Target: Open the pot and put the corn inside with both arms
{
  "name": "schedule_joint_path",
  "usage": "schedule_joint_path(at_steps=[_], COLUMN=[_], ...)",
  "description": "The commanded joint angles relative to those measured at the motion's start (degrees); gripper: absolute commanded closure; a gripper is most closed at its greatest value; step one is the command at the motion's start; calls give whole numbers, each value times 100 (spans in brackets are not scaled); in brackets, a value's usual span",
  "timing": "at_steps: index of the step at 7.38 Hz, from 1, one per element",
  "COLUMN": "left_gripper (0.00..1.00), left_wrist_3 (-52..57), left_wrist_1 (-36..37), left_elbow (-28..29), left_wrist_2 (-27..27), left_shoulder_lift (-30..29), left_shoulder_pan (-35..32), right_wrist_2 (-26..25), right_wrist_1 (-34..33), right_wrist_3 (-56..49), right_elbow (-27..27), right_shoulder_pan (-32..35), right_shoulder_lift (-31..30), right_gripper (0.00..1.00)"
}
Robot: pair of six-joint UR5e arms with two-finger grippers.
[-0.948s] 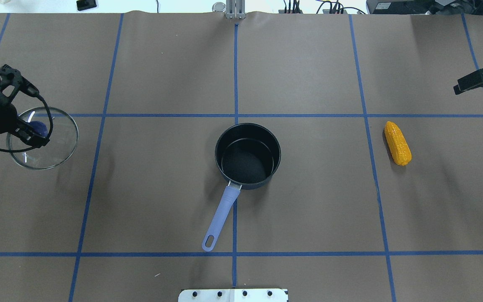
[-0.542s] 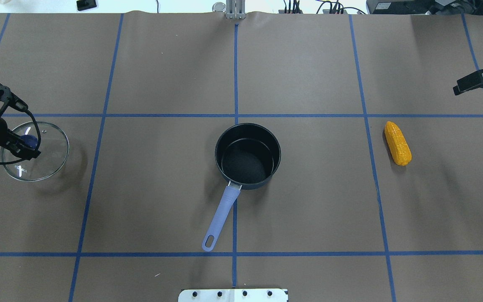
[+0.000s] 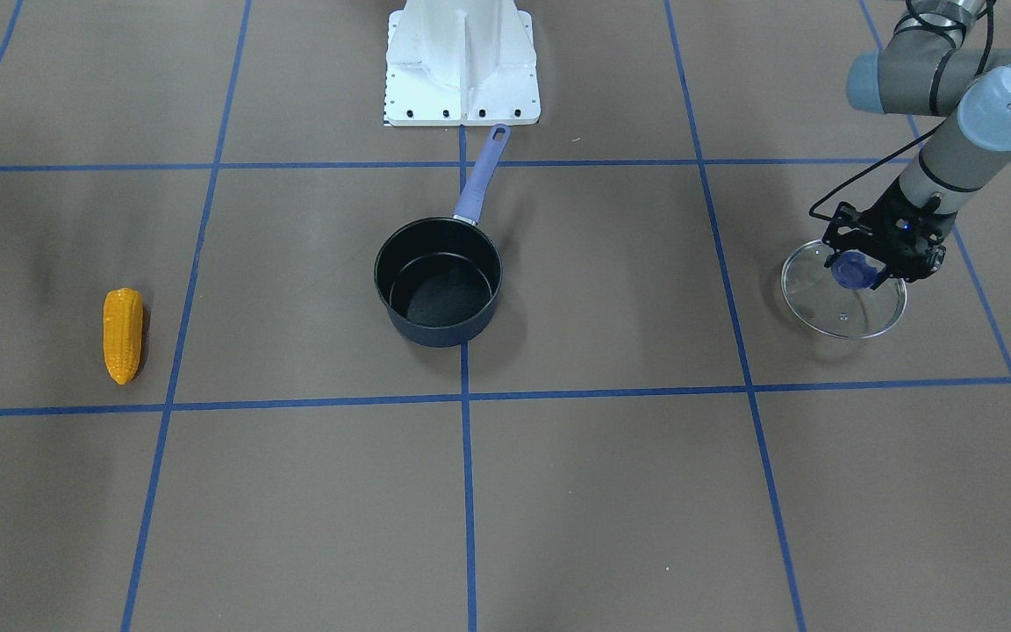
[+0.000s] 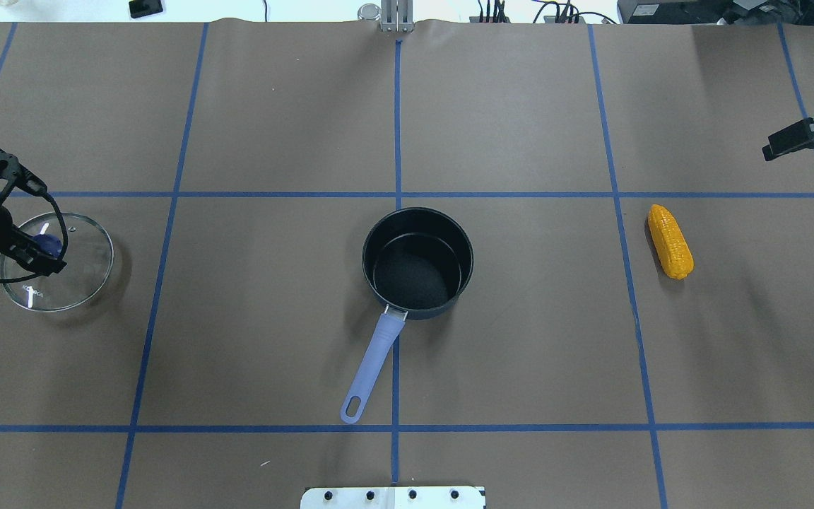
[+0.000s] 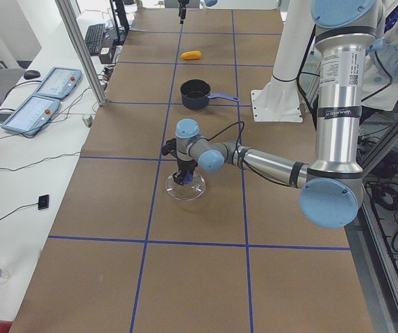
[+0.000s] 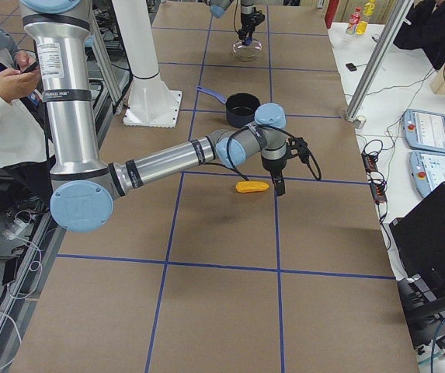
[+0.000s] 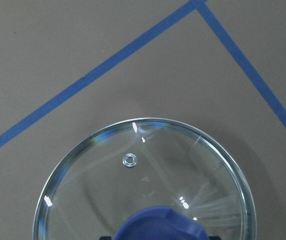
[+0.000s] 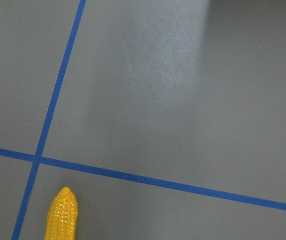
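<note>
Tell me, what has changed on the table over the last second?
The left gripper carried the glass lid down and a little to the robot's left. Its fingers still clamp the blue knob, and the lid now sits on or just above the table. The pot, the corn and the right gripper stayed put.

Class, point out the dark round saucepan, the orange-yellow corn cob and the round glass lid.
Dark round saucepan [image 4: 410, 272], overhead view, bare inner floor.
Orange-yellow corn cob [image 4: 670, 242], overhead view, its middle.
Round glass lid [image 3: 821, 303], front-facing view, clear glass beside the knob.
</note>
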Motion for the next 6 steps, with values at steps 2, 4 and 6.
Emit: schedule_joint_path(at_steps=[2, 4, 6], left_gripper=[34, 8, 2], left_wrist_3=[6, 32, 15], left_wrist_1=[-230, -239, -545], left_elbow=[226, 252, 401], left_wrist_2=[17, 70, 79], left_shoulder_lift=[-58, -67, -66], left_shoulder_pan=[11, 20, 20], right_wrist_2=[-20, -20, -11], right_wrist_1=[0, 26, 26], right_wrist_3=[0, 0, 0], right_elbow=[-38, -73, -74], right_shoulder_pan=[-25, -34, -43], right_shoulder_lift=[25, 34, 43], right_gripper=[0, 0, 0])
